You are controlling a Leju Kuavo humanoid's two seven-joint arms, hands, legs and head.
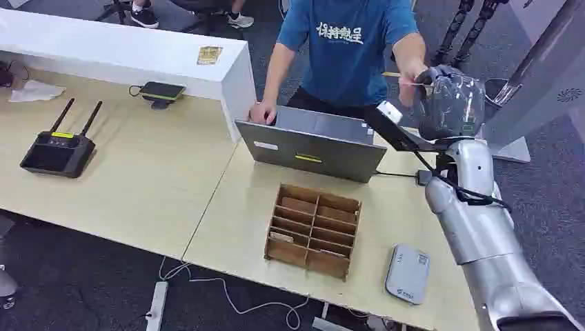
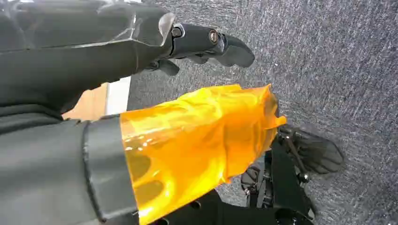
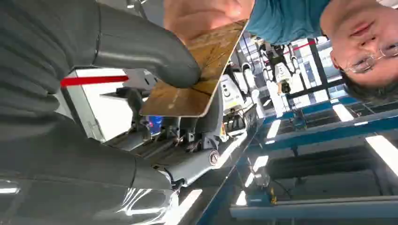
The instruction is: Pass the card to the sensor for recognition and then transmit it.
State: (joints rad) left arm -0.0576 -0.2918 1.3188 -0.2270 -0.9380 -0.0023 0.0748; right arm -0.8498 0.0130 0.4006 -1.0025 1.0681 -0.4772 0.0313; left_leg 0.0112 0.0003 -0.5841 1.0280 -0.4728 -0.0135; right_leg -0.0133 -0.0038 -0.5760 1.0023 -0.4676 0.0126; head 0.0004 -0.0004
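My right hand is raised at the far right of the desk, wrapped in clear film. It pinches a brown, wood-patterned card between its thumb and its fingers. A person in a blue shirt stands behind the laptop, and their hand grips the card's other end. A flat grey reader-like device lies near the desk's front edge. A black pad on a stand sits at the back left. My left hand hangs over grey carpet, holding nothing, with an orange cover beside it.
A grey laptop stands open mid-desk, with a wooden slotted organizer in front of it. A black box with two antennas sits at the left. Another card lies on the white ledge.
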